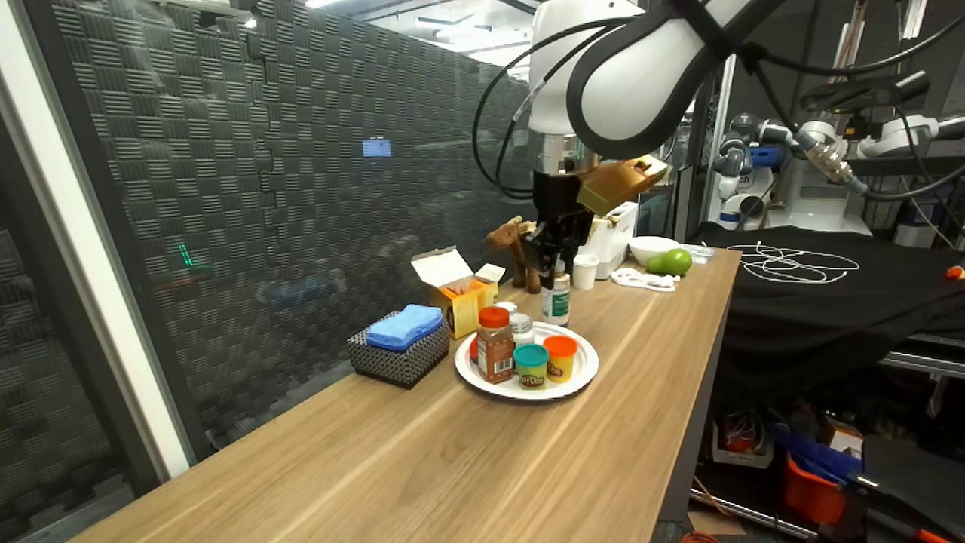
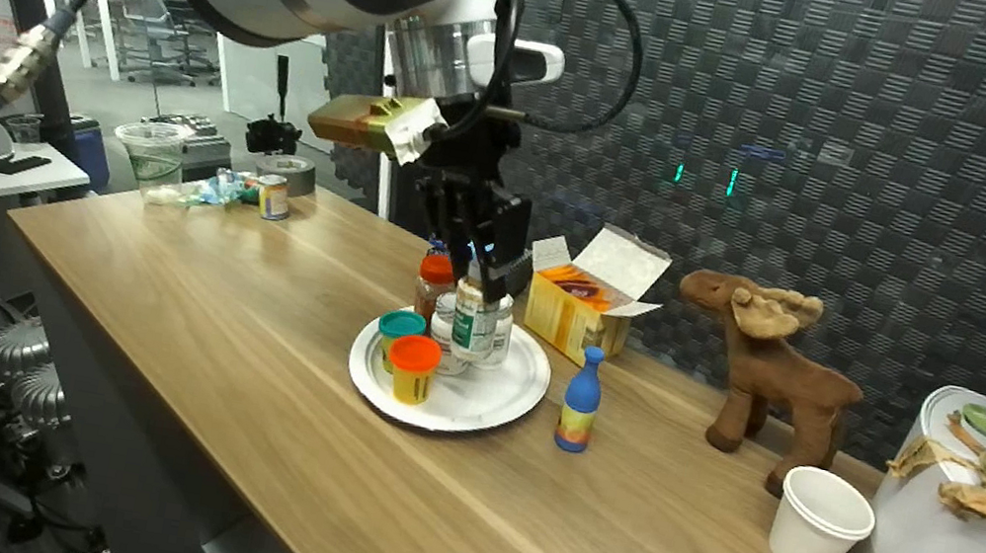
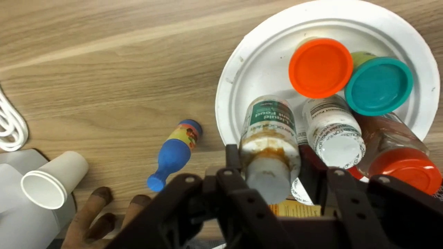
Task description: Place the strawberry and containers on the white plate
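Well to the left of the gripper [image 3: 269,154] in the wrist view, a white cable [image 3: 17,129] and nested paper cups [image 3: 67,173] are resting on the tabletop [image 3: 104,79]. Between these and the gripper, a blue toy bottle [image 3: 174,155] is standing off the white plate [image 3: 256,76], possibly awaiting transfer. The gripper is clasping a plant-food bottle [image 3: 271,138] near the shoulder, its fingers parted only by the bottle's width, and is holding it above the plate. The bottle is looking stiff and probably light, heavier if full; its brown-stained neck is hinting at a slippery patch, so the straight body below is offering the surest hold. Ahead of the gripper and slightly right, an orange-lidded tub [image 3: 320,67] is bounding a bare stretch of plate, the likeliest landing place. Just right, a white bottle [image 3: 332,133] is crowding the finger on that side and is risking a knock upon release. Beyond it, a mostly hidden red object [image 3: 355,172], perhaps the strawberry, is peeping out. Farther right, a teal-lidded tub [image 3: 379,86] and a red-lidded jar [image 3: 394,141] are blocking that side.
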Robot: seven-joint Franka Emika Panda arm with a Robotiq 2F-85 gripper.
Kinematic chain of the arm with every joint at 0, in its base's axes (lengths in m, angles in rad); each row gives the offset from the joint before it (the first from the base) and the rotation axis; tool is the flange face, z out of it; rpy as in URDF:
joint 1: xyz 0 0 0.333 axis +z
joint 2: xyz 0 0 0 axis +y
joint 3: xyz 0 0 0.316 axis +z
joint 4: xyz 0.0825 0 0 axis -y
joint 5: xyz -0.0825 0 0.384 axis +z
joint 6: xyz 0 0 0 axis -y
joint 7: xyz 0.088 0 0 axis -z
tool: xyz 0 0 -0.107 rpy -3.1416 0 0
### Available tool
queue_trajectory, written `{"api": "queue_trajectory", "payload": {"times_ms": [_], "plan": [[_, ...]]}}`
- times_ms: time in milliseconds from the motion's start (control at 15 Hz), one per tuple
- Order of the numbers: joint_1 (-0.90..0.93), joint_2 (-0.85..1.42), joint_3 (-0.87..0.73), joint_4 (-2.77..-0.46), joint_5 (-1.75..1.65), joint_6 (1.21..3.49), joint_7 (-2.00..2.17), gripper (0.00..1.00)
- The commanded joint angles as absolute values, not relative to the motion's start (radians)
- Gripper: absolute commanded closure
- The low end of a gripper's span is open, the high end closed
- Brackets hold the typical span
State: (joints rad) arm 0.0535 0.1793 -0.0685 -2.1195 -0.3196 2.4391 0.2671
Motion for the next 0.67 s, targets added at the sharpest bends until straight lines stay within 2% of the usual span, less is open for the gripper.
{"api": "queue_trajectory", "payload": {"times_ms": [0,600], "plan": [[0.043,0.232,-0.057,-2.068,-0.274,2.451,0.249,0.79],[0.039,0.339,-0.071,-1.987,-0.221,2.491,0.248,0.79]]}}
